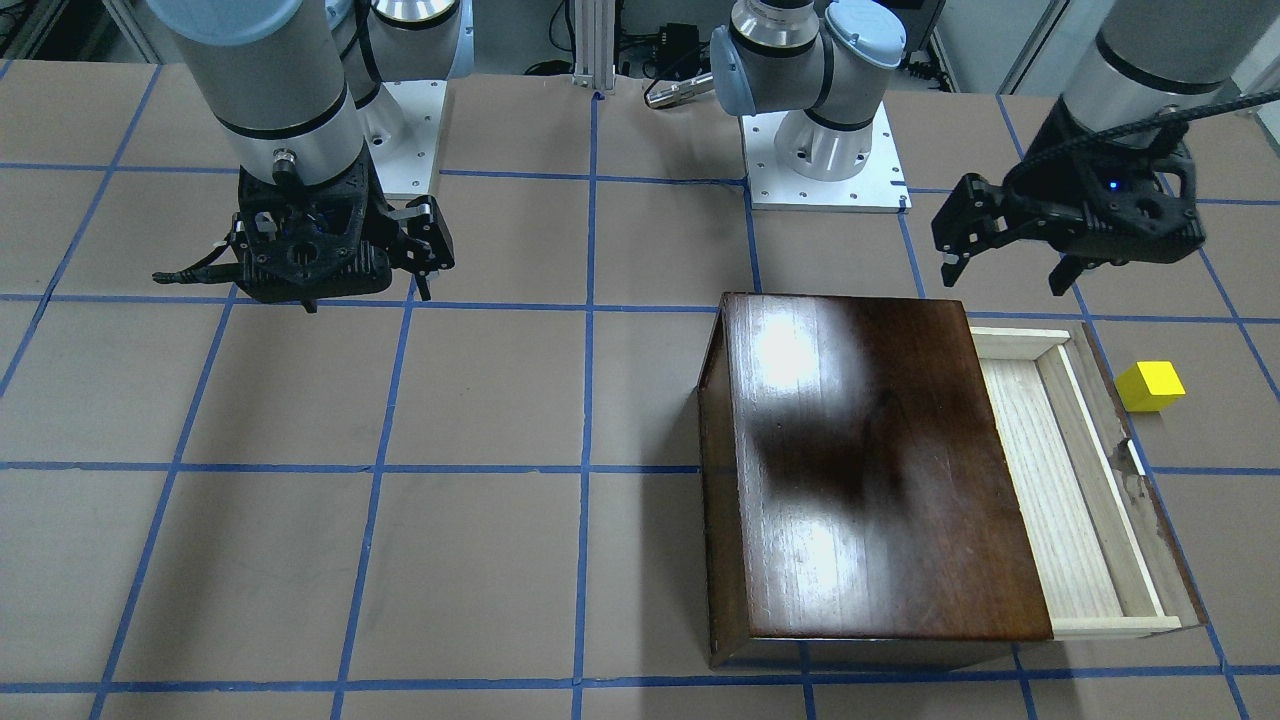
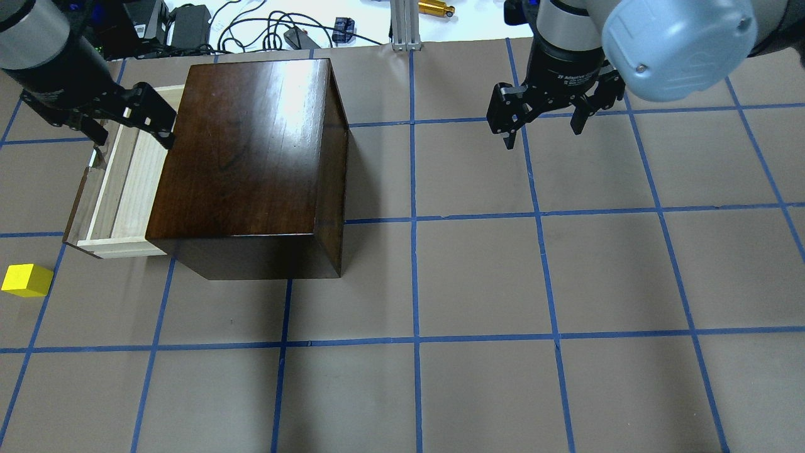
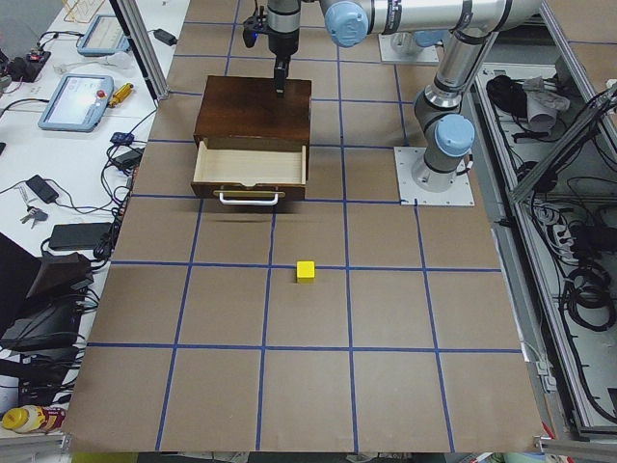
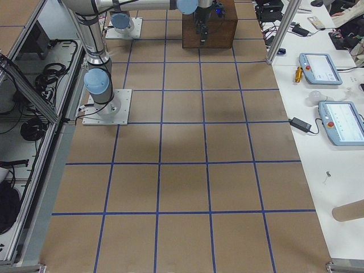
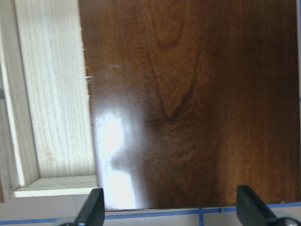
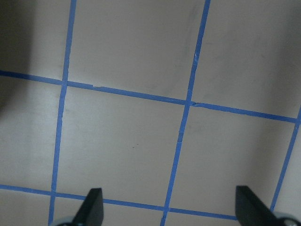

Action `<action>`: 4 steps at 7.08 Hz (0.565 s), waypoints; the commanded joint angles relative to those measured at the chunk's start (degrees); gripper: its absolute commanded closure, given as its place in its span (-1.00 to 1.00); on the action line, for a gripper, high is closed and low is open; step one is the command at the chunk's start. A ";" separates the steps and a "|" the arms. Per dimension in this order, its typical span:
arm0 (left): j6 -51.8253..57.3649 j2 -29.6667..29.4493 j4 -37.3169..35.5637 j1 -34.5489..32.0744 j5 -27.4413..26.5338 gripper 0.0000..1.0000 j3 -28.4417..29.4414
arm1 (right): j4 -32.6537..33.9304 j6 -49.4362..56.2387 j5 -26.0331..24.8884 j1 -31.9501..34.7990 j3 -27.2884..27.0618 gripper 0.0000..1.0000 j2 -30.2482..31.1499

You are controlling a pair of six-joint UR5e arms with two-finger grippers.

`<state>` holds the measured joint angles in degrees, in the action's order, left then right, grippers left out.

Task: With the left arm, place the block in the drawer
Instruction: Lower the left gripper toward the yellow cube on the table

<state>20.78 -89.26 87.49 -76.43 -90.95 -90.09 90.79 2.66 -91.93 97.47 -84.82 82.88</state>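
The yellow block (image 1: 1150,386) lies on the table just outside the drawer's dark front; it also shows in the overhead view (image 2: 27,280) and the exterior left view (image 3: 306,271). The pale-wood drawer (image 1: 1050,480) (image 2: 122,189) (image 3: 251,164) is pulled out of the dark-brown box (image 1: 870,460) (image 2: 251,151) and is empty. My left gripper (image 1: 1005,272) (image 2: 133,135) is open and empty, hovering above the box's edge by the drawer. Its wrist view shows the box top (image 5: 197,94) and the drawer floor (image 5: 51,94). My right gripper (image 1: 365,290) (image 2: 541,129) is open and empty, away from the box.
The table is brown with a blue tape grid (image 2: 412,220). The arm bases (image 1: 825,150) stand at the robot's edge. Cables and small devices (image 2: 251,25) lie beyond the far edge. The right wrist view shows only bare table (image 6: 141,132).
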 commanded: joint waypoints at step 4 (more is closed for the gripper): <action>43.72 -5.03 -0.64 24.80 0.34 -1.00 -0.70 | 0.00 0.07 0.00 0.00 0.00 -1.00 0.00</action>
<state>52.86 -92.39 87.37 -57.16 -90.55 -90.59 90.79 2.70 -91.93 97.47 -84.82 82.88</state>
